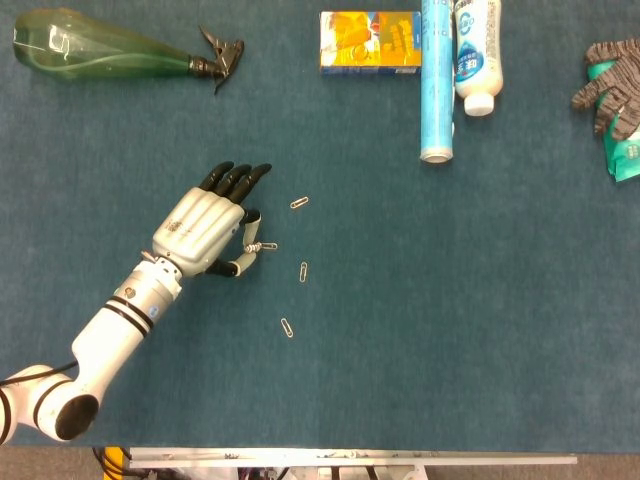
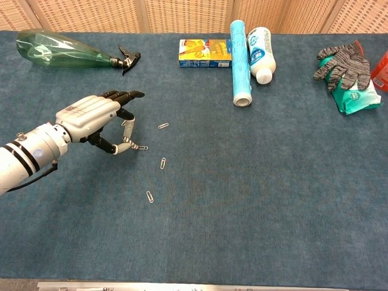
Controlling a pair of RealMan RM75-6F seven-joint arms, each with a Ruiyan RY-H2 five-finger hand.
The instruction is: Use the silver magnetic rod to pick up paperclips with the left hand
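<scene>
My left hand hovers over the blue table at the left and pinches a short silver magnetic rod between thumb and a finger, the other fingers stretched out. The rod's lower tip touches one paperclip. Four more paperclips lie loose nearby: one up right, one to the right, one below, one partly hidden by the hand. My right hand does not show in either view.
A green spray bottle lies at the far left. An orange box, a blue tube and a white bottle sit at the far middle. Grey gloves rest on a green pack at the far right.
</scene>
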